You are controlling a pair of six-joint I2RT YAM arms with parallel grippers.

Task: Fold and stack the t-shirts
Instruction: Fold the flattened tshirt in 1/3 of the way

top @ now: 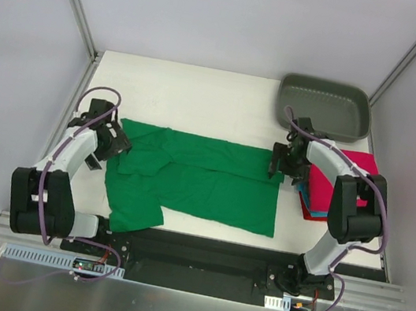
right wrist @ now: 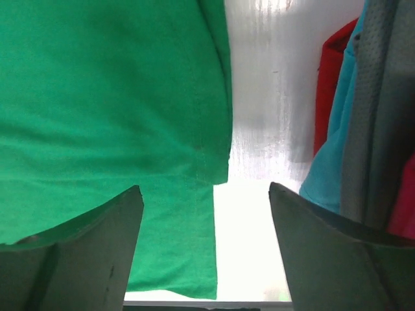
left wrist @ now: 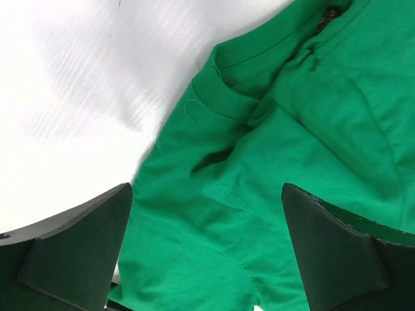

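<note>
A bright green t-shirt (top: pixel 203 183) lies spread across the middle of the table, its upper part folded over lengthwise. My left gripper (top: pixel 118 141) hovers open over the collar end (left wrist: pixel 214 91), with green cloth below its fingers (left wrist: pixel 78 253) and nothing between them. My right gripper (top: pixel 278 167) stands open over the shirt's hem corner (right wrist: pixel 207 168), also holding nothing. To its right sits a stack of folded t-shirts: crimson-pink (top: pixel 359 158) on top, with teal (right wrist: pixel 331 162) and red (right wrist: pixel 331 84) beneath.
A grey plastic tray (top: pixel 324 107) stands at the back right corner, just behind the stack. White tabletop (top: pixel 201 98) shows behind the green shirt. Metal frame posts rise at the back corners.
</note>
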